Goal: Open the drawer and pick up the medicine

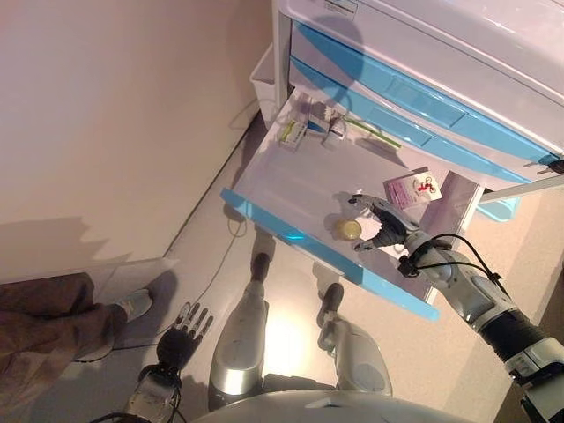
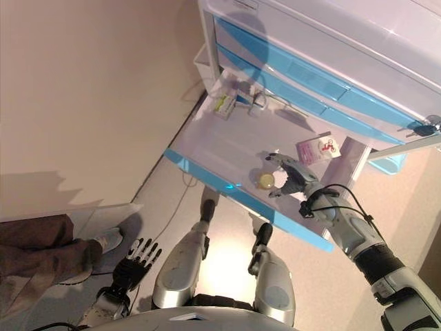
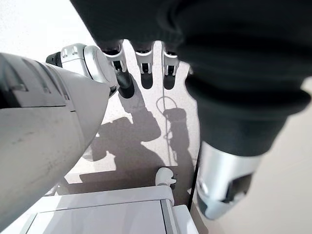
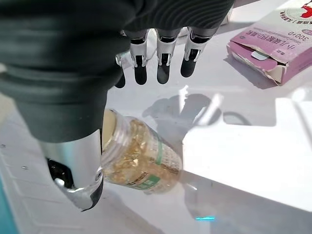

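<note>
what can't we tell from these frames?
- Whether the right hand touches the bottle: the thumb covers its mouth in the right wrist view.
- The pink box: cut off by that view's edge.
- Items at the back of the drawer: too small in the eye views.

silver-grey arms, dark ribbed wrist covers, dark-tipped silver fingers (image 4: 163, 61).

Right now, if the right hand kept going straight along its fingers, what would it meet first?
Likely the bottle of yellow capsules, just past the right hand. The clear bottle of yellow capsules stands just ahead of the palm, and the pink box sits off to one side. Depth is unclear.
</note>
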Controlling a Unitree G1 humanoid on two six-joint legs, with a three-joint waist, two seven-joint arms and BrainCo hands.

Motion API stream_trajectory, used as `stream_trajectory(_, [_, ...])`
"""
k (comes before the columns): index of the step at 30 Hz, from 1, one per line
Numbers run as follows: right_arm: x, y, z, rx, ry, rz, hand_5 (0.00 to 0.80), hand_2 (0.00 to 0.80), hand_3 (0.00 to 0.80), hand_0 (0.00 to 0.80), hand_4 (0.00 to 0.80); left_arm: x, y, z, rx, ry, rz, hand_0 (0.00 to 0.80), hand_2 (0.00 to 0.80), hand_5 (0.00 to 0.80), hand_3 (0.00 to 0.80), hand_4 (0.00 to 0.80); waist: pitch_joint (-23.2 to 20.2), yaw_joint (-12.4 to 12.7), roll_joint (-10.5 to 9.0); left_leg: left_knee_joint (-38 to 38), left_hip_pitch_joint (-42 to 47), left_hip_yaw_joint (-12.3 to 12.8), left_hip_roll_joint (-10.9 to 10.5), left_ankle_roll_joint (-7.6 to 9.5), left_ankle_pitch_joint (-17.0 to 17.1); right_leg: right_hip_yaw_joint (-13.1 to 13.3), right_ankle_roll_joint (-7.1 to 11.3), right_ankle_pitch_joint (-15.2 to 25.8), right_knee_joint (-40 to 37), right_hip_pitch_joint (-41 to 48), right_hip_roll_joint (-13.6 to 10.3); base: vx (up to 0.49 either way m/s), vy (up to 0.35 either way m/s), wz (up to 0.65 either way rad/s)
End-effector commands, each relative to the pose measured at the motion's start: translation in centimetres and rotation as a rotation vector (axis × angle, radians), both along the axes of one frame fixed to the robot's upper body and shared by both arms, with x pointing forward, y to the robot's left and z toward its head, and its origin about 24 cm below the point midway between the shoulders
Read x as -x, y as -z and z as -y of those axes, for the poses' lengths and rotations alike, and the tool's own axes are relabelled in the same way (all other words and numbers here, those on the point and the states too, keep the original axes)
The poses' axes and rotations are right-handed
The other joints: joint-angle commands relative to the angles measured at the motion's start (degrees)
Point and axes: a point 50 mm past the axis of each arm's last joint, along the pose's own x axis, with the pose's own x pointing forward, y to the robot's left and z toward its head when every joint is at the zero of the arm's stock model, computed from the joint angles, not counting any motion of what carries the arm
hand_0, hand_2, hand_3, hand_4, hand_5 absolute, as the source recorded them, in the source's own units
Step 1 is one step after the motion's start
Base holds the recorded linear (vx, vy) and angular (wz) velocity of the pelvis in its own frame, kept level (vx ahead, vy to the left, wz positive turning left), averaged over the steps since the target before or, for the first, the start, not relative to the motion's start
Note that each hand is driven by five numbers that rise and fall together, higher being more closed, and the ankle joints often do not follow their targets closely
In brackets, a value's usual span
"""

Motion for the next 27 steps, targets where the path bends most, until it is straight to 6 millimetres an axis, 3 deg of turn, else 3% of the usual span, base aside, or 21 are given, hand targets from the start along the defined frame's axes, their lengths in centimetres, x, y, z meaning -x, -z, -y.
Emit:
stream_trajectory(1, [0.2,-0.3,-2.0,0.007,-0.090,0.032,0.000,0.000,0.000,0.000,0.000,0.8,0.2,0.0,-0.011,0.038,-0.020,0.000,0.000,0.000,0.000,0.000,-2.08,0.87,-1.44,4.00,-2.69,0.92,-1.08,1.23,-4.61,0.03,1.70,1.60,3.39,-2.93,-0.87,0.000,0.000,0.00])
stream_trajectory(22, [0.2,0.8,-2.4,0.024,-0.117,-0.024,0.000,0.000,0.000,0.000,0.000,0.4,0.1,0.3,-0.008,0.046,-0.012,0.000,0.000,0.000,0.000,0.000,-1.69,1.24,-1.61,4.22,-3.09,0.64,-1.30,1.38,-4.58,-0.17,1.46,1.56,3.66,-3.33,-0.82,0.000,0.000,0.00])
stream_trajectory(23, [0.2,0.8,-2.4,0.026,-0.122,-0.027,0.279,0.279,0.279,0.279,0.279,0.3,0.1,0.3,-0.008,0.045,-0.012,0.000,0.000,0.000,0.000,0.000,-1.71,1.27,-1.63,4.14,-3.03,0.61,-1.32,1.39,-4.57,-0.18,1.46,1.59,3.58,-3.26,-0.79,0.000,0.000,0.00])
stream_trajectory(25, [0.1,0.8,-2.5,0.028,-0.128,-0.030,0.684,0.684,0.684,0.684,0.684,0.3,0.1,0.2,-0.009,0.043,-0.014,0.000,0.000,0.000,0.000,0.000,-1.75,1.34,-1.68,4.09,-2.98,0.56,-1.33,1.39,-4.56,-0.20,1.49,1.63,3.55,-3.23,-0.78,0.000,0.000,0.00])
stream_trajectory(26, [0.2,0.8,-2.6,0.028,-0.130,-0.031,0.800,0.800,0.800,0.800,0.800,0.3,0.1,0.2,-0.010,0.043,-0.014,0.000,0.000,0.000,0.000,0.000,-1.77,1.35,-1.73,4.01,-2.92,0.58,-1.30,1.39,-4.54,-0.21,1.51,1.65,3.50,-3.18,-0.79,0.000,0.000,0.00])
stream_trajectory(27, [0.2,0.8,-2.6,0.028,-0.135,-0.033,0.800,0.800,0.800,0.800,0.800,0.3,0.1,0.2,-0.011,0.044,-0.014,0.000,0.000,0.000,0.000,0.000,-1.79,1.39,-1.78,3.97,-2.91,0.59,-1.32,1.38,-4.52,-0.20,1.53,1.68,3.44,-3.15,-0.78,0.000,0.000,0.00])
